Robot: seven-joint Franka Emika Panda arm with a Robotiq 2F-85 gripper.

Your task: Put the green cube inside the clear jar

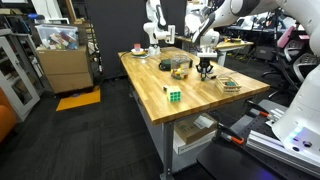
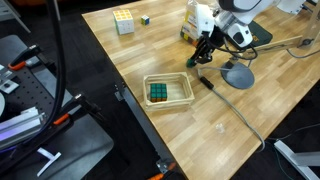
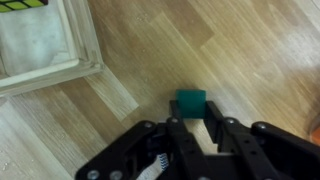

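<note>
Two fingers (image 3: 176, 130) of the gripper (image 3: 197, 124) stand apart. Between the fingertips, the green cube (image 3: 191, 102) is held just above the wooden table (image 3: 260, 60). Farther out, to one side of the fingers, lies a pale-rimmed tray (image 3: 85, 55). In an exterior view, the clear jar (image 1: 180, 68) stands on the table near the fingers, apart from them.
</note>
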